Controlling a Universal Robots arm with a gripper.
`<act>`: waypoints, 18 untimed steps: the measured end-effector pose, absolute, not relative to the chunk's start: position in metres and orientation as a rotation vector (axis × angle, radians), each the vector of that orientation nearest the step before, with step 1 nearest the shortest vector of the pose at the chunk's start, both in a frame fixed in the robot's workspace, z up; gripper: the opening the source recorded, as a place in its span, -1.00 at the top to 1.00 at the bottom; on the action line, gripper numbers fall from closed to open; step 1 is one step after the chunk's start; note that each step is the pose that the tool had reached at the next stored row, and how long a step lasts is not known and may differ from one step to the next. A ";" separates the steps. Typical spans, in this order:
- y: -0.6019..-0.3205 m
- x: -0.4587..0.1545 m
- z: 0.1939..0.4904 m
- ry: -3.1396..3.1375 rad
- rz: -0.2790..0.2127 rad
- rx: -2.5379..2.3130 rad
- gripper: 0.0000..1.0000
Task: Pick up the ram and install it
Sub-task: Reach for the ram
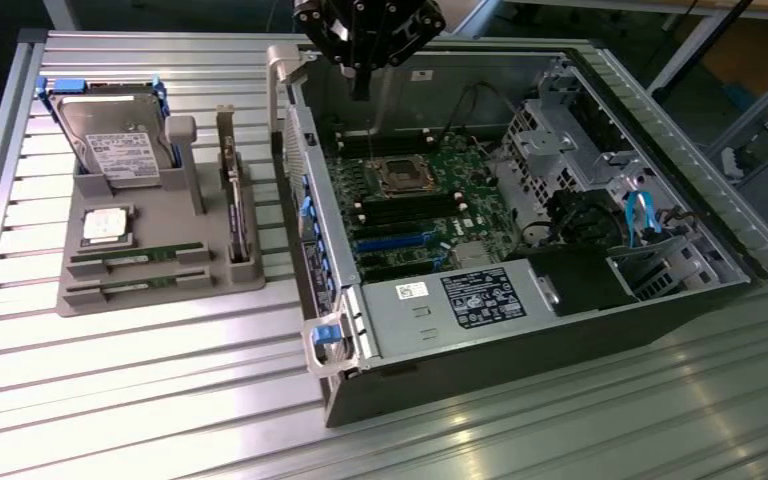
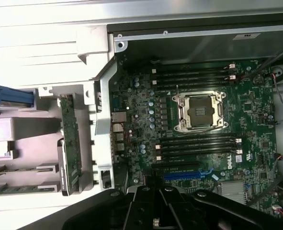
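Two green ram sticks (image 1: pixel 137 257) (image 1: pixel 136 288) lie in the front slots of a grey holder tray (image 1: pixel 157 300) on the exterior view's left. In the wrist view one ram stick (image 2: pixel 12 168) and the other (image 2: pixel 11 188) rest in the same tray. My gripper (image 1: pixel 357 88) hangs high over the back of the open computer case (image 1: pixel 518 330), well away from the ram. Its fingers are shut and I see nothing between them. In the wrist view the gripper (image 2: pixel 155 215) is over the motherboard (image 2: pixel 141 110), with dark memory slots (image 2: pixel 194 72) (image 2: pixel 198 146) either side of the processor socket (image 2: pixel 201 111).
The tray also holds a hard drive (image 1: pixel 115 140), a small silver processor chip (image 1: pixel 107 225) and a dark expansion card (image 1: pixel 235 205) standing on edge. A power supply (image 1: pixel 471 300) and drive cage (image 1: pixel 558 130) crowd the case. The table (image 1: pixel 157 400) is ribbed metal.
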State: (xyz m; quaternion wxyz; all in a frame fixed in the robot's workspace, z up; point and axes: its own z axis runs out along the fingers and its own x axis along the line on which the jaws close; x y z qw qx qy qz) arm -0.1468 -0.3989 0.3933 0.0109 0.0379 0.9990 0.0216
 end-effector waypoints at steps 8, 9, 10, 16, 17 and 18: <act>-0.399 -0.156 0.393 3.119 0.067 0.118 0.80; -0.399 -0.157 0.393 3.120 0.067 0.119 0.80; -0.399 -0.159 0.393 3.120 0.067 0.118 0.80; -0.399 -0.169 0.393 3.124 0.067 0.119 0.80; -0.399 -0.171 0.393 3.126 0.067 0.119 0.80; -0.399 -0.173 0.393 3.127 0.067 0.119 0.80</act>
